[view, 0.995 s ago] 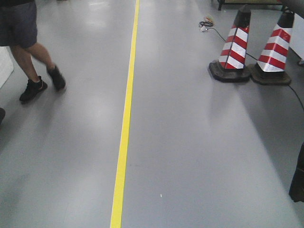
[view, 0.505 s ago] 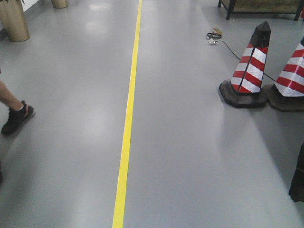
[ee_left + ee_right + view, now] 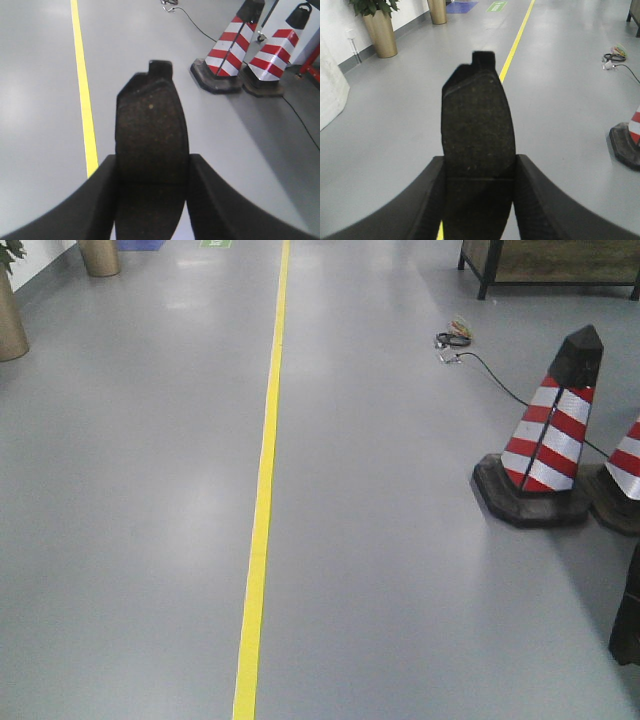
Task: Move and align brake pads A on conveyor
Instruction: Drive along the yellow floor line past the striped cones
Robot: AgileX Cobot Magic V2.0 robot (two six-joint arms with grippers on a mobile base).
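Two brake pads are up in the air, one in each gripper. Over on the left wrist view, the left gripper (image 3: 152,185) has its black fingers (image 3: 95,200) pressed against both long edges of a dark, speckled brake pad (image 3: 151,135), which stands on end with its small tab pointing away from the camera. Same picture on the right wrist view: the right gripper (image 3: 479,187) is clamped on the second brake pad (image 3: 478,130), held upright between the two fingers (image 3: 540,205). Below both pads is smooth grey floor (image 3: 400,570) with a yellow line (image 3: 262,490) running down it, not a belt. Red-and-white striped cones (image 3: 545,440) stand off to the right, a black cable (image 3: 480,365) trails past them, and a gold planter (image 3: 380,32) sits by the wall. No conveyor shows in any view.
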